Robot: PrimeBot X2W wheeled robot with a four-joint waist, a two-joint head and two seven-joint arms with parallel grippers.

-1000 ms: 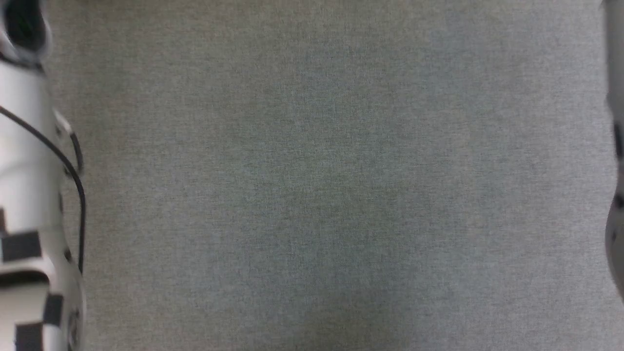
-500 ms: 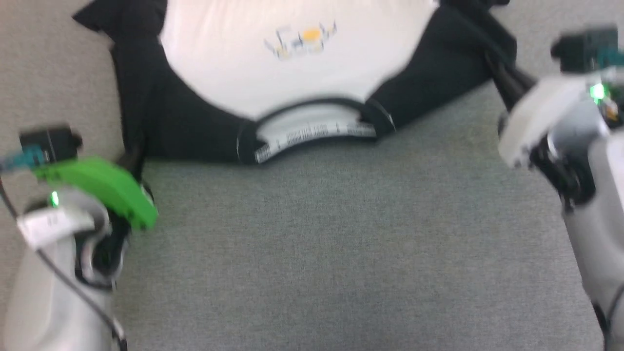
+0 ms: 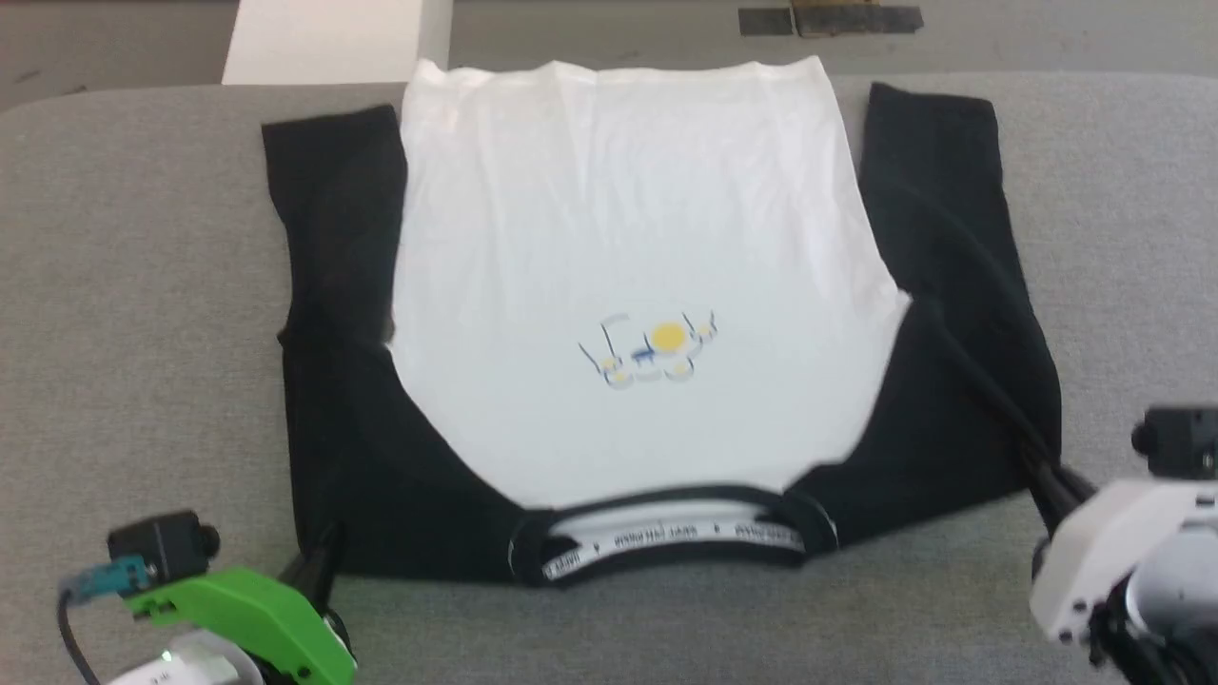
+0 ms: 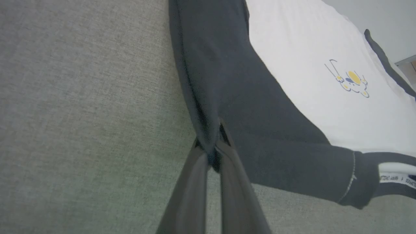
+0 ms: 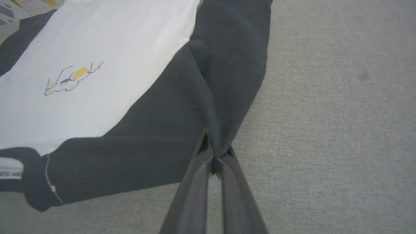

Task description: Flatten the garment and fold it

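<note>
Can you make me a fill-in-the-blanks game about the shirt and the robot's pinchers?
1. The garment has a white body and ____ sleeves.
2. The print on its chest has a round ____ spot.
3. The left gripper and the right gripper each pinch a black ____.
4. The garment lies spread on a ____ table.

Missing words: black; yellow; sleeve; grey.

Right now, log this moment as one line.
raglan shirt: spread on grey fabric tabletop, collar nearest robot | left end effector: shut on left sleeve | right end effector: shut on right sleeve
</note>
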